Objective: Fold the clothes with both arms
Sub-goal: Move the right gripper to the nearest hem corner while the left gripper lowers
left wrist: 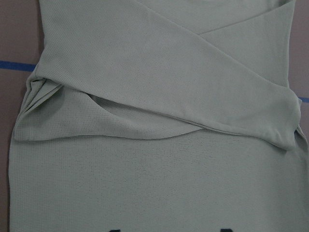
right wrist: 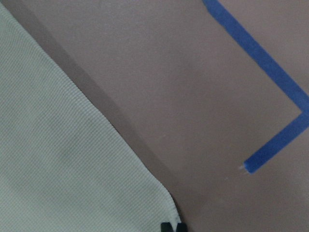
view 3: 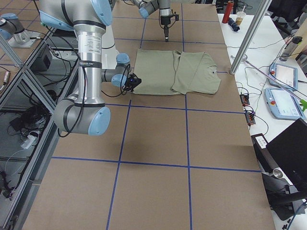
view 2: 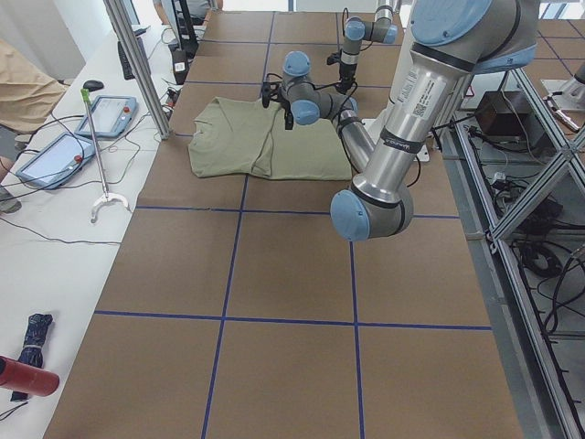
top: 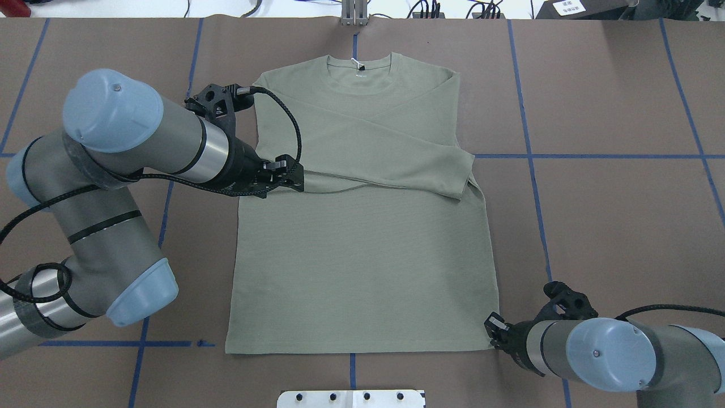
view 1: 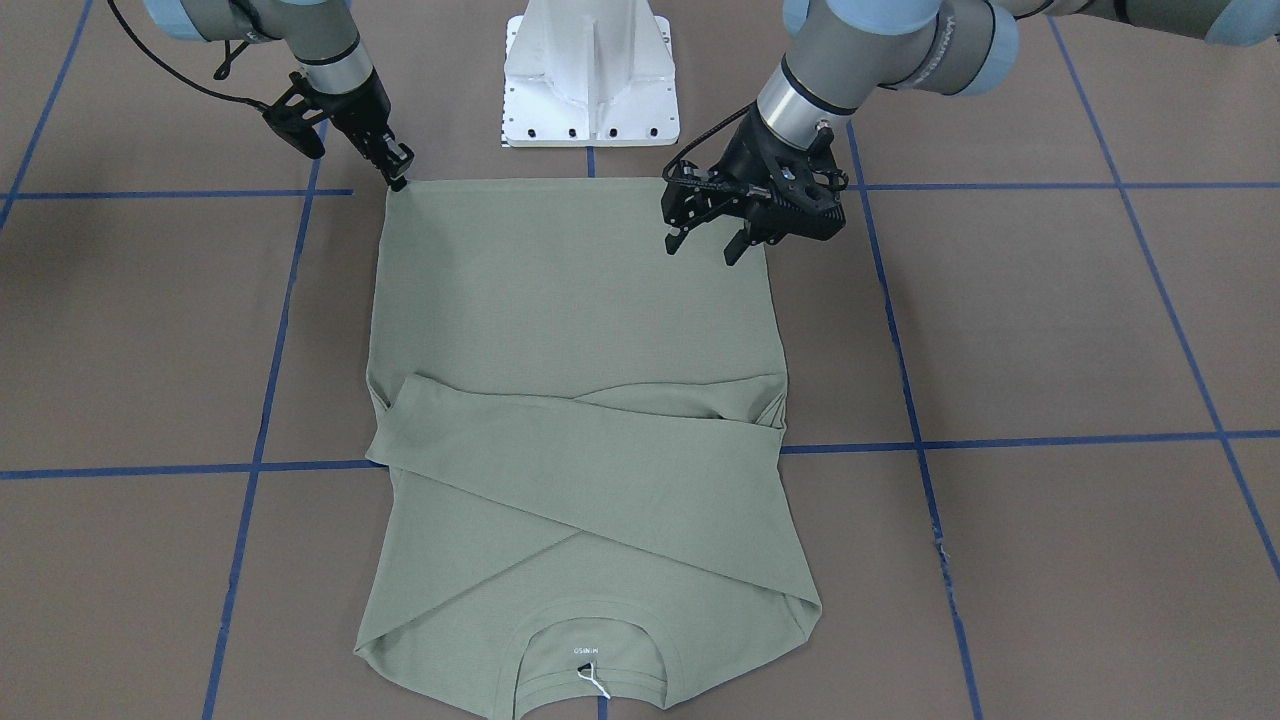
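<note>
**A:** Shirt (view 1: 570,300) position?

**B:** Flat on the worktop (view 1: 1050,330), sleeves (view 1: 600,440) crossed over the chest, collar (view 1: 592,640) away from the robot. Looks set up for a hem-to-collar fold.

**A:** Pincers?

**B:** Right pincer (view 1: 398,172) clenched at its hem corner; cloth is caught. Left pincer (view 1: 705,242) released, raised above the shirt. It probably needs its own hem corner so both lift evenly.

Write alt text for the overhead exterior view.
A sage-green long-sleeved shirt lies flat on a brown, blue-taped table, sleeves folded across its body, collar away from the robot. The left gripper is above the shirt's left edge; the right gripper is at the hem's right corner.
</note>
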Controlling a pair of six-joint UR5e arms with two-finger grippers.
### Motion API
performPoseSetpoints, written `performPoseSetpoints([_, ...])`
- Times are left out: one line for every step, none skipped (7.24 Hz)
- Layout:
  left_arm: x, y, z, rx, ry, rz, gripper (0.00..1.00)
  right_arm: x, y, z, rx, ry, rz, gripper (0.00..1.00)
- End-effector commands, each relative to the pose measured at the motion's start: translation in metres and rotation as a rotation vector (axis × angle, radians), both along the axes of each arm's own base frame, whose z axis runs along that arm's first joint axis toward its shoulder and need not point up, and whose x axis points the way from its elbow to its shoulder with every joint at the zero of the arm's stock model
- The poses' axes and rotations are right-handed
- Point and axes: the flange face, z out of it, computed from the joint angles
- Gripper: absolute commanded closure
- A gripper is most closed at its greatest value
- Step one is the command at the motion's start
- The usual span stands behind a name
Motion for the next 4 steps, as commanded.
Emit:
performPoseSetpoints([-0.025,0.031,0.023,-0.101,-0.006,0.048,0.25,0.006,-0.001,-0.009,0.001,-0.017,0.001,1.0])
performPoseSetpoints([-0.03,0.048,0.036,-0.105,-0.017,0.052,0.21,0.011,-0.001,-0.019,0.004,-0.038,0.003,1.0])
performPoseSetpoints([-0.013,0.07,0.038,-0.111,-0.022,0.095,0.23,0.013,-0.002,-0.022,0.005,-0.044,0.006,1.0])
performPoseSetpoints([0.006,0.087,0.044,-0.179,-0.038,0.107,0.23,0.014,-0.004,-0.023,0.006,-0.046,0.01,1.0])
